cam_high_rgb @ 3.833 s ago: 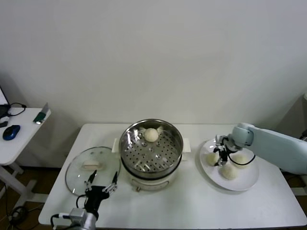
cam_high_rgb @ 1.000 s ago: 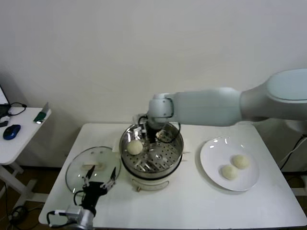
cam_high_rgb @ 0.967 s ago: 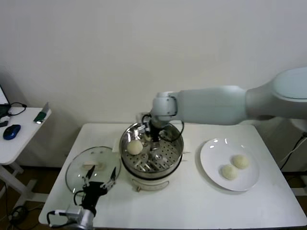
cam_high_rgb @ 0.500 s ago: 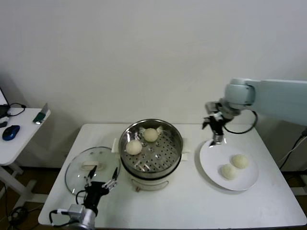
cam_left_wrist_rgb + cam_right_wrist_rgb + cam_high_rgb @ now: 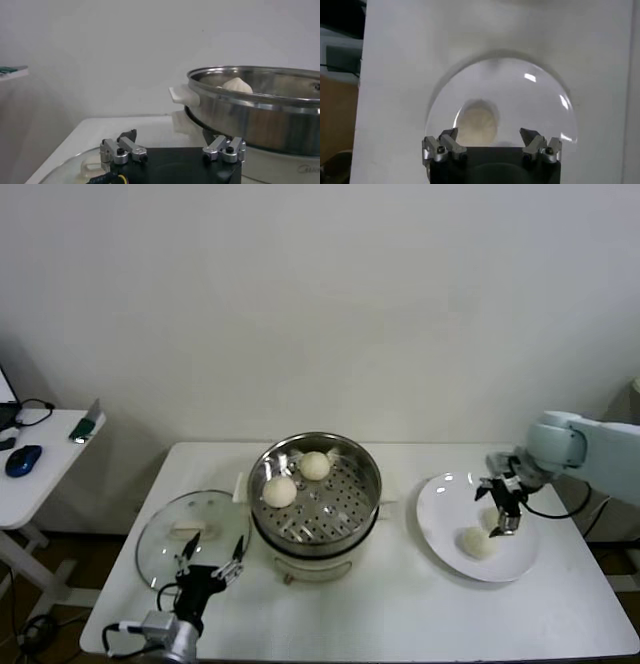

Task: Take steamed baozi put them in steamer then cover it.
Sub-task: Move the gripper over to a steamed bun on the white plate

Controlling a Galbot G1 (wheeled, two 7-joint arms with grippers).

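Note:
The steel steamer [image 5: 315,502] stands mid-table on its cream base and holds two baozi [image 5: 279,491] [image 5: 315,465] on the perforated tray. One baozi [image 5: 478,542] lies on the white plate [image 5: 440,504]; another is mostly hidden under my right gripper [image 5: 503,506], which hovers open and empty over the plate. In the right wrist view, a baozi [image 5: 476,124] lies beyond the open right gripper [image 5: 489,135], nearer one finger. The glass cover [image 5: 190,529] lies flat beside the steamer. My left gripper [image 5: 208,567] waits open at the cover's near edge.
The left wrist view shows the steamer wall [image 5: 260,112], a baozi top [image 5: 237,85] and the cover's handle [image 5: 90,165]. A small side table [image 5: 40,474] with a blue mouse [image 5: 22,459] stands at far left. The wall is close behind.
My right gripper left a second baozi in the steamer, drew back and swung right, and has come down over the plate, empty. The left arm has barely moved.

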